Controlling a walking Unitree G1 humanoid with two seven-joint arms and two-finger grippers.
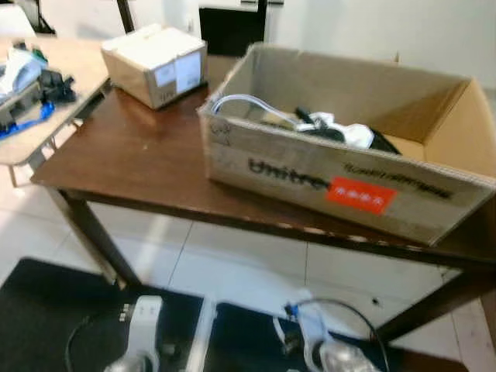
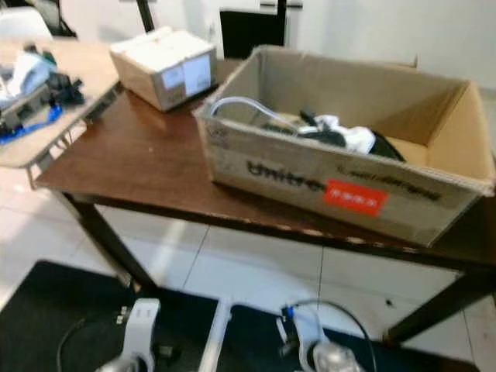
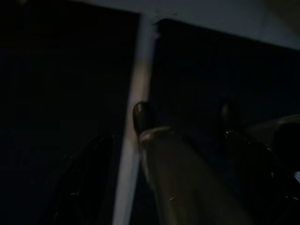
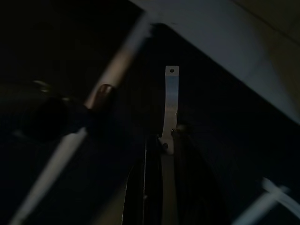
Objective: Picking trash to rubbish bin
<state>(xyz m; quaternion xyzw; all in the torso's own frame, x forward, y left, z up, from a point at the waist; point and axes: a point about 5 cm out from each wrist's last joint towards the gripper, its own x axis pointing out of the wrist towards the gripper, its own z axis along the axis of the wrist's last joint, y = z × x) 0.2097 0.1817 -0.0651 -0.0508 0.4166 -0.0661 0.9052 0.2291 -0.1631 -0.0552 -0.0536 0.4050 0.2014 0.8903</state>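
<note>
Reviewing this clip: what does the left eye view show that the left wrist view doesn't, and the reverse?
Left eye view alone: a brown table carrying an open printed cardboard box with a clear tube and dark and white items inside, a small closed box behind, and a lighter side table. Left wrist view alone: the left gripper close up, very dark, its black fingers over the floor. Both share the black mat and the pale strip between its pieces.

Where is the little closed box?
In the head view, the small closed box sits on the brown table's far left corner, left of the big open Unitree carton.
</note>
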